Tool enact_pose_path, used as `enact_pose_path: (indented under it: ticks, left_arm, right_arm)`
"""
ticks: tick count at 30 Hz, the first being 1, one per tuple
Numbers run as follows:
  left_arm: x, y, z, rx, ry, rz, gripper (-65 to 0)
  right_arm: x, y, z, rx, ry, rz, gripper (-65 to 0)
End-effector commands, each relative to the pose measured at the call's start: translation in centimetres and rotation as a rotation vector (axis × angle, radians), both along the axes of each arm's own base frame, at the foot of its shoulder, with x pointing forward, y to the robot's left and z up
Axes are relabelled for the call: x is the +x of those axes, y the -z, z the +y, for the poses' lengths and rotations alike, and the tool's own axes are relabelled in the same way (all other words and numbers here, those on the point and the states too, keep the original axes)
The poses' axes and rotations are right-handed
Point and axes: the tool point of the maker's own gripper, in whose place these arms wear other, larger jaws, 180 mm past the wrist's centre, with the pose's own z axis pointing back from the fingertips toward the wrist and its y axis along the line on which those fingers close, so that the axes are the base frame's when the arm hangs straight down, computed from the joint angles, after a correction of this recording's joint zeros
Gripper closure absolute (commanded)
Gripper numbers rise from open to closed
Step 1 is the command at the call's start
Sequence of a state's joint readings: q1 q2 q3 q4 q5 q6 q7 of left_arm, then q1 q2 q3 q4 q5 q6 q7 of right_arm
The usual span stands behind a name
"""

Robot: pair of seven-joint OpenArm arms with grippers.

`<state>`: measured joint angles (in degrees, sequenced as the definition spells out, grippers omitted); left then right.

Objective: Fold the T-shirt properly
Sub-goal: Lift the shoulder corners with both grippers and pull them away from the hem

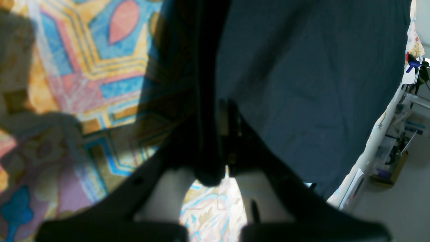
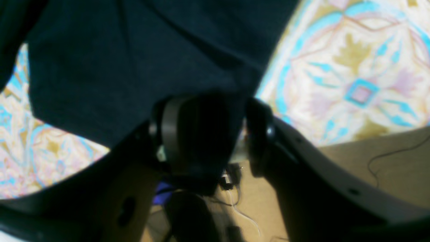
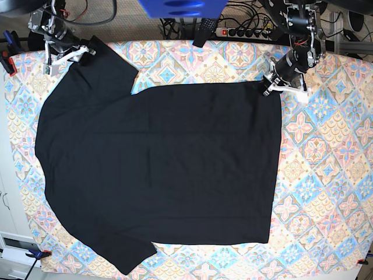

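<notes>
1. Cloth fills both wrist views: the shirt (image 3: 157, 169) lies spread flat on the patterned table (image 3: 326, 175), sleeves toward the right arm's side.
2. Left gripper (image 3: 273, 83) is clamped tight on the far hem corner, likely to lift that edge for a fold.
3. Right gripper (image 3: 81, 51) is at the far sleeve (image 2: 134, 67), its jaws still part-way open, not yet gripping the cloth.
4. Both arms reach in low from the far edge.

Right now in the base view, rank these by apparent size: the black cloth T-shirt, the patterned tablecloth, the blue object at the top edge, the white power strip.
1. Patterned tablecloth
2. Black cloth T-shirt
3. Blue object, cropped by the frame, nearer the camera
4. White power strip
</notes>
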<state>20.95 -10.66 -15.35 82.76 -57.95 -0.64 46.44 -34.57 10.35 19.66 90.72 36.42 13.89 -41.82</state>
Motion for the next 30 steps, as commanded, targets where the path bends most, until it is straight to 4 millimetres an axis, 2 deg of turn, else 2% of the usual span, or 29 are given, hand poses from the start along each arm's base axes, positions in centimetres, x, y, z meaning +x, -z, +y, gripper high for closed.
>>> enact_pose_path:
  ticks: [1,6,10,12,13,17,19,23,26,30]
  left_arm:
    - [-0.3,0.0,0.6,0.023,0.005,0.014,0.0]
    - [-0.3,0.0,0.6,0.023,0.005,0.014,0.0]
    - [-0.3,0.0,0.6,0.023,0.005,0.014,0.0]
    - [-0.4,0.0,0.6,0.023,0.005,0.015,0.0]
    - [-0.4,0.0,0.6,0.023,0.005,0.015,0.0]
    - [-1.2,0.3,0.6,0.025,0.006,0.03,0.0]
    - [-1.3,0.4,0.7,0.03,0.009,0.035,0.0]
    - [-2.8,0.4,1.7,0.059,0.023,0.059,0.0]
    - [-3.7,-0.3,2.0,0.081,0.045,0.056,0.0]
    - [-4.7,-1.5,3.0,0.126,0.086,0.052,0.0]
  right_arm:
    - [0.5,-0.5,0.2,0.021,0.0,-0.026,-26.7]
    - [0.1,0.2,2.1,0.131,0.01,-0.031,-26.4]
    - [0.3,0.1,3.1,0.144,-0.015,-0.034,-26.3]
    - [0.3,0.1,3.1,0.145,-0.018,-0.035,-23.9]
    - [0.4,0.1,3.1,0.145,-0.019,-0.037,-20.7]
    - [0.4,-0.1,2.7,0.138,-0.01,-0.041,-5.0]
    - [0.3,-0.2,2.1,0.127,0.002,-0.042,0.0]
    - [0.1,-0.8,-0.2,0.088,0.05,-0.055,-0.4]
    - [-1.7,-1.4,-1.7,0.052,0.074,-0.039,-0.4]
    - [-2.9,-2.7,-2.0,0.022,0.056,-0.036,-0.4]
